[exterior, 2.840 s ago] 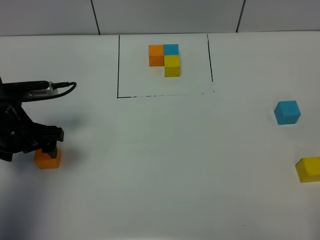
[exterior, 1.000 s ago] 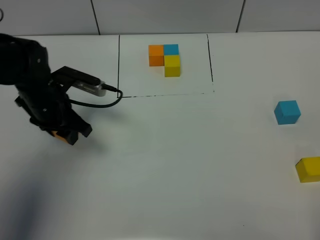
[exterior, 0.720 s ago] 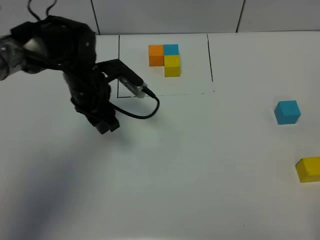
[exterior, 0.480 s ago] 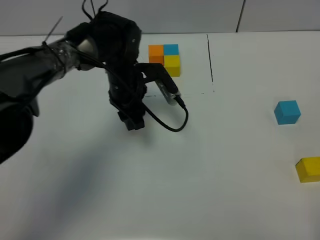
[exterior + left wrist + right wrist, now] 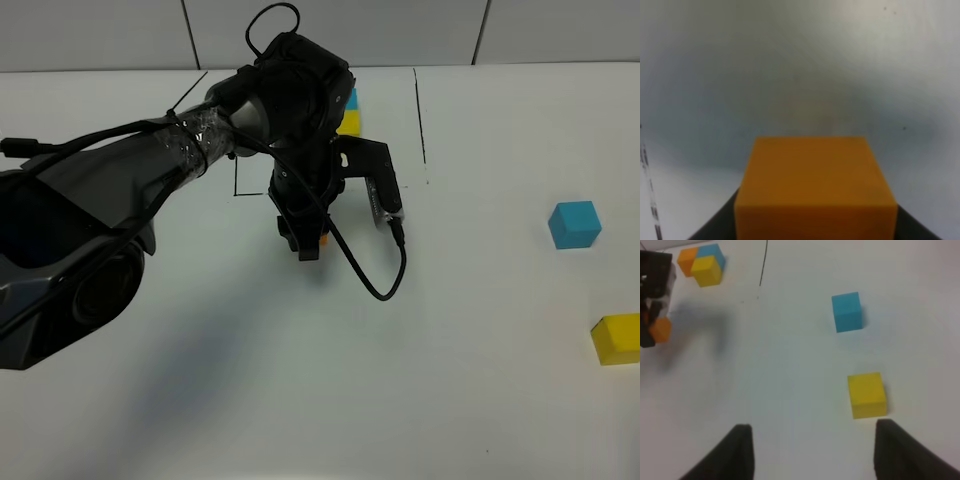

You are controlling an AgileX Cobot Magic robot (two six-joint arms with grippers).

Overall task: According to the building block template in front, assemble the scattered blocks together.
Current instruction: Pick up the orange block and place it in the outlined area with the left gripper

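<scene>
My left gripper is shut on the orange cube and holds it over the white table, just in front of the template frame. The cube fills the left wrist view between the dark fingers. My arm hides most of the template cubes; its blue and yellow parts show. The loose blue cube and yellow cube lie at the far right. In the right wrist view the right gripper is open and empty, near the yellow cube and blue cube.
The left arm stretches from the left edge across the table to the middle, with a black cable looping below the wrist. The right wrist view also shows the template cubes and the held orange cube far off.
My left gripper lifted the orange cube from the far left and carried it right to the middle, below the template. The blue and yellow cubes have not moved.
</scene>
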